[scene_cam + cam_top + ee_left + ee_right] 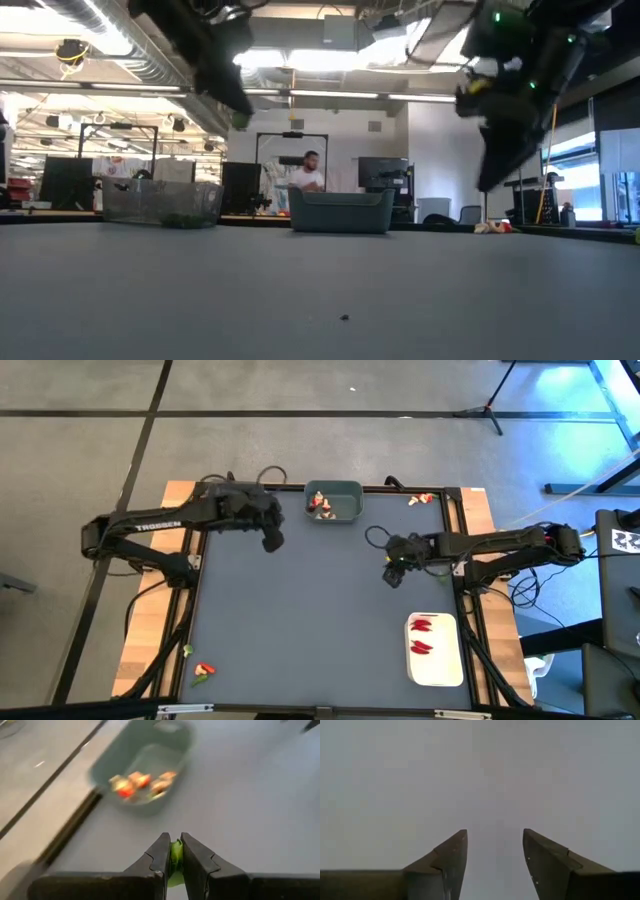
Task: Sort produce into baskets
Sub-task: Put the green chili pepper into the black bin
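The grey-teal bin (334,501) at the table's far edge holds several tan-and-red pieces (320,506). The white tray (436,650) at the near right holds several red chilies (421,636). A clear bin (161,203) with green bits shows only in the low view. The left gripper (174,856) hangs above the table just left of the teal bin, its fingers pinched on a small green piece (176,857). The right gripper (495,851) hangs over bare grey table (300,620), fingers spread with nothing between them. Loose pieces (203,672) lie near the front left corner, and more (420,499) at the far right edge.

Matt grey tabletop (320,620); wooden table edge (180,495); teal bin (340,500), probably smooth plastic.
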